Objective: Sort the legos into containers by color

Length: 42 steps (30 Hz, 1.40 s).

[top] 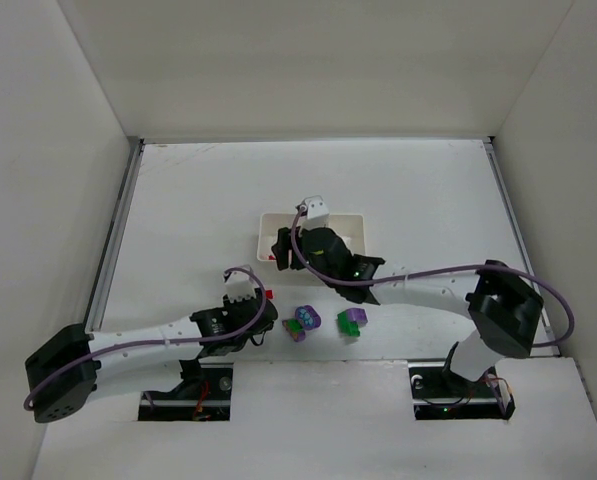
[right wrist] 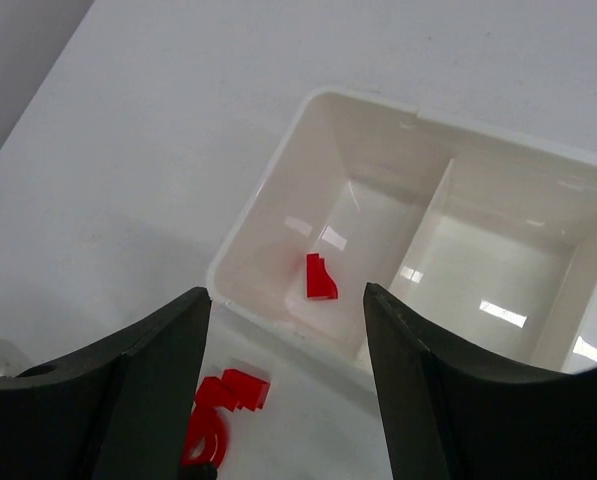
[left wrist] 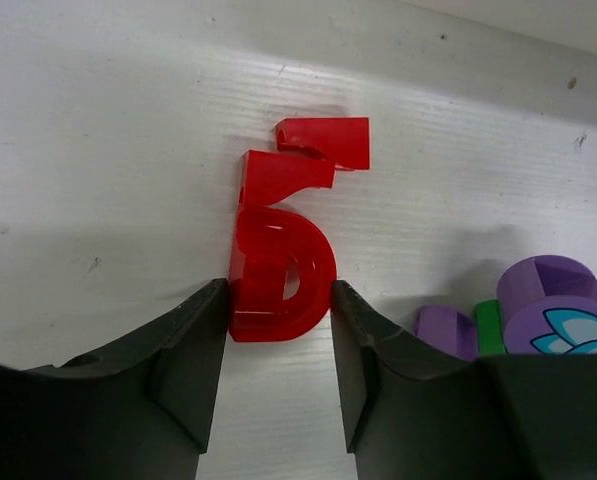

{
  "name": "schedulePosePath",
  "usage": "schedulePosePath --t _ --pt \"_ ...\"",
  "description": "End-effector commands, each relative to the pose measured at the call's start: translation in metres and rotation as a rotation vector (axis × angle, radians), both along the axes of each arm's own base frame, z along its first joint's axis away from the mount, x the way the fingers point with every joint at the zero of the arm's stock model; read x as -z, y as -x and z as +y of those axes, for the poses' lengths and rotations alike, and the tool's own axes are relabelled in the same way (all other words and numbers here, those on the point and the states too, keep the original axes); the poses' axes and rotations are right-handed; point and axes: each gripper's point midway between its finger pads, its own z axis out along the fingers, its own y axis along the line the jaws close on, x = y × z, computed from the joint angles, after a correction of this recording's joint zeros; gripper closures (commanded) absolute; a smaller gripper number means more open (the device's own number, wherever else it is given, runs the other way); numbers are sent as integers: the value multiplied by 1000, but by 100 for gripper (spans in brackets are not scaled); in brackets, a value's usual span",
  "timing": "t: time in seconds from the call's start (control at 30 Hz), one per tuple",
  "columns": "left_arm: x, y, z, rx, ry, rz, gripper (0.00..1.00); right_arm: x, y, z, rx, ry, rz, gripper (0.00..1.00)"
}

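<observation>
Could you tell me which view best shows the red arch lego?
Left wrist: the red arch lego sits large and sharp between the left gripper's jaws. Top shows only a speck; right wrist catches part of it at the bottom edge.

One white tray (right wrist: pixel 278 200) has three compartments (right wrist: pixel 488 270), and a single red brick (right wrist: pixel 321 277) lies in its end one. On the counter (left wrist: pixel 98 150) sits one red cluster (left wrist: pixel 278 270), its brick count unclear; at its 3 o'clock are two purple-and-green clumps, the first clump (top: pixel 301 322) and the second clump (top: pixel 351 320). Two claws show: left claw (left wrist: pixel 278 300), right claw (right wrist: pixel 286 292).
</observation>
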Motion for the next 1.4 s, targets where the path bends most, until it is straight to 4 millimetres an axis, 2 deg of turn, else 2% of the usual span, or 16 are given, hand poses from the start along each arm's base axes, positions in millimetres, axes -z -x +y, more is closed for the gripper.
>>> schedulePosePath --t 0.0,0.1,0.17,0.23,0.37,0.43,0.53,0.63,0.8,1.1,1.37 --pt "13 4 8 -7 -37 30 62 -21 12 5 -23 -72 -25 29" --pt "11 1 6 -15 -31 17 78 -22 18 -1 -24 -83 -22 22" --pt "8 1 4 -7 -24 11 85 -22 20 -6 -22 -89 -20 19" --pt "6 0 5 -10 -24 3 89 -20 23 -11 -20 -89 -16 17" --pt "4 1 9 -23 2 -4 89 -15 27 -17 -18 -94 -8 15" --pt "6 1 12 -38 8 5 85 -13 27 -18 -18 -96 -5 15" --pt "8 2 14 -50 11 12 66 -11 27 -17 -20 -92 -2 14" --pt "6 -1 12 -59 25 3 57 -9 27 -15 -22 -88 1 14" --pt "5 -8 11 -89 30 -7 56 -9 31 -12 -36 -90 2 14" --pt "16 -19 8 -118 30 0 55 -12 37 -7 -53 -105 2 14" --pt "23 -16 2 -81 -16 30 49 -17 41 -2 -67 -114 -3 14"
